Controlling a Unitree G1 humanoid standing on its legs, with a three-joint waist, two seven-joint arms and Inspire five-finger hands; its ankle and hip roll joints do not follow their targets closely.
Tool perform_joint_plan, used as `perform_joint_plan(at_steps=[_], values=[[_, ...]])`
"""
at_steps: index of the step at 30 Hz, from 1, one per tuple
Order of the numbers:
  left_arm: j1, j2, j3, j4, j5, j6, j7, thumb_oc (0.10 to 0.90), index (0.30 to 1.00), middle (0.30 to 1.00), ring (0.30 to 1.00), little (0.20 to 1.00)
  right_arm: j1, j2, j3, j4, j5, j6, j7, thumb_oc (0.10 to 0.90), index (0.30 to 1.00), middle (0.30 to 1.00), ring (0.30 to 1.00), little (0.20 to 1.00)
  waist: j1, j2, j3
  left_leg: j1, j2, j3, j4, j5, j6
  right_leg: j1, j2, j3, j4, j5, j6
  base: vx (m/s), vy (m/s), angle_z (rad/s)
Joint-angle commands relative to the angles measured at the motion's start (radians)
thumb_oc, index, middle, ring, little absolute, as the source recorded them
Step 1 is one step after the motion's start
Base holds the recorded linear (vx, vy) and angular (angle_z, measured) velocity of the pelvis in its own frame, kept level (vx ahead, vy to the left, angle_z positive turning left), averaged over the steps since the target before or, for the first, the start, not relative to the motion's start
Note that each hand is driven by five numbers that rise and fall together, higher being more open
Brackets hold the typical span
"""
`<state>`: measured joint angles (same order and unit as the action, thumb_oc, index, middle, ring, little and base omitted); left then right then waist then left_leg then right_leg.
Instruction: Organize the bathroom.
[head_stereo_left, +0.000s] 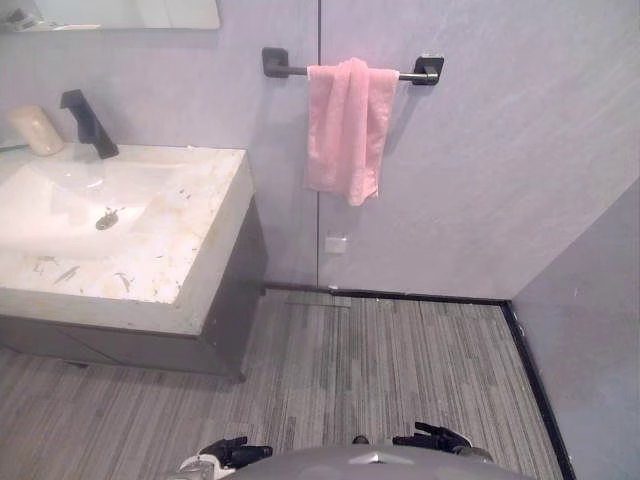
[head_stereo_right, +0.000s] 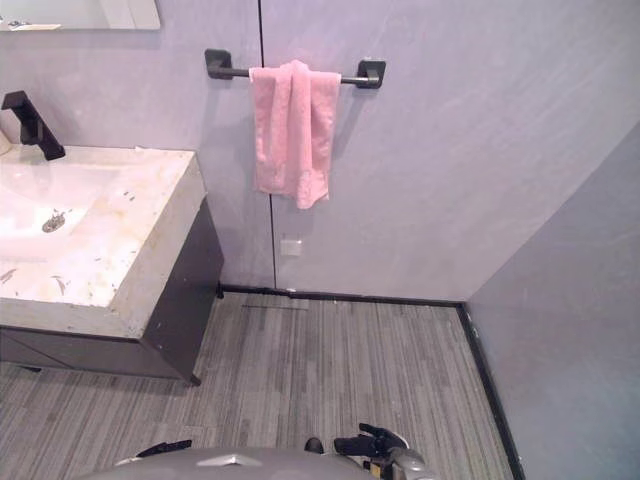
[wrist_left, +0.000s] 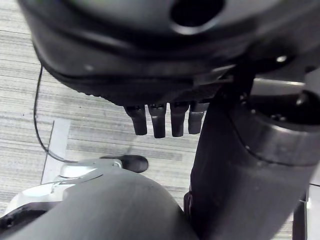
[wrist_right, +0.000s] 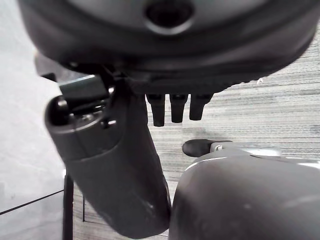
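Note:
A pink towel hangs bunched over a dark wall rail, well above the floor and to the right of the washbasin. My left hand and right hand sit low at the near edge, far from the towel and the basin. In the left wrist view the left hand's fingers hang straight over the striped floor with nothing in them. The right hand's fingers hang the same way, holding nothing.
A white marbled washbasin top on a dark cabinet stands at the left, with a black tap and a beige rounded object at its back. A mirror hangs above. A grey side wall closes the right.

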<state>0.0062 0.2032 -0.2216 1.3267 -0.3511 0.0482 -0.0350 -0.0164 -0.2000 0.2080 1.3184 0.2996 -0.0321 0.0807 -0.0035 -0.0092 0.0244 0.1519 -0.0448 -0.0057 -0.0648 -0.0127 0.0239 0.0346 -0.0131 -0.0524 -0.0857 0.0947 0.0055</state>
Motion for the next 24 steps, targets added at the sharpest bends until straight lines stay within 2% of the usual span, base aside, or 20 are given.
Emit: perform_joint_plan(at_steps=[1, 5, 13, 21, 24], values=[[-0.021, -0.042, -0.012, 0.070, 0.009, 0.016, -0.028, 0.800, 0.900, 0.900, 0.900, 0.900, -0.024, 0.005, 0.038, 0.055, -0.012, 0.007, 0.017, 0.800, 0.900, 0.900, 0.900, 0.900, 0.000, -0.011, -0.002, -0.075, -0.028, -0.016, -0.023, 0.036, 0.025, 0.040, 0.011, -0.009, -0.002, -0.021, 0.036, 0.00, 0.000, 0.00], [-0.020, -0.038, -0.009, 0.066, 0.008, -0.004, -0.029, 0.800, 0.900, 0.900, 0.900, 0.900, -0.021, 0.006, 0.041, 0.051, -0.009, 0.009, 0.017, 0.800, 0.900, 0.900, 0.900, 0.900, 0.000, -0.012, -0.002, -0.075, -0.027, -0.016, -0.023, 0.036, 0.025, 0.040, 0.011, -0.011, -0.002, -0.021, 0.035, 0.00, 0.000, 0.00], [-0.020, -0.037, -0.007, 0.067, 0.010, -0.001, -0.018, 0.800, 0.900, 0.900, 0.900, 0.900, -0.027, 0.004, 0.039, 0.056, -0.003, 0.005, 0.020, 0.800, 0.900, 0.900, 0.900, 0.900, 0.004, -0.013, 0.001, -0.076, -0.028, -0.019, -0.023, 0.038, 0.024, 0.040, 0.012, -0.015, -0.002, -0.021, 0.034, 0.00, 0.000, 0.00], [-0.024, -0.036, -0.012, 0.081, 0.033, 0.047, 0.048, 0.800, 0.900, 0.900, 0.900, 0.900, -0.023, 0.011, 0.047, 0.061, 0.007, 0.006, 0.020, 0.800, 0.900, 0.900, 0.900, 0.900, 0.004, -0.014, 0.003, -0.077, -0.023, -0.015, -0.023, 0.039, 0.022, 0.042, 0.011, -0.019, -0.002, -0.024, 0.034, 0.00, 0.000, 0.00], [-0.020, -0.039, 0.022, 0.093, -0.062, 0.085, 0.031, 0.800, 0.900, 0.900, 0.900, 0.900, -0.015, 0.015, 0.045, 0.060, -0.004, 0.004, 0.021, 0.800, 0.900, 0.900, 0.900, 0.900, 0.002, -0.015, 0.002, -0.074, -0.022, -0.015, -0.023, 0.037, 0.021, 0.045, 0.013, -0.017, -0.002, -0.026, 0.032, 0.03, -0.014, 0.00]])
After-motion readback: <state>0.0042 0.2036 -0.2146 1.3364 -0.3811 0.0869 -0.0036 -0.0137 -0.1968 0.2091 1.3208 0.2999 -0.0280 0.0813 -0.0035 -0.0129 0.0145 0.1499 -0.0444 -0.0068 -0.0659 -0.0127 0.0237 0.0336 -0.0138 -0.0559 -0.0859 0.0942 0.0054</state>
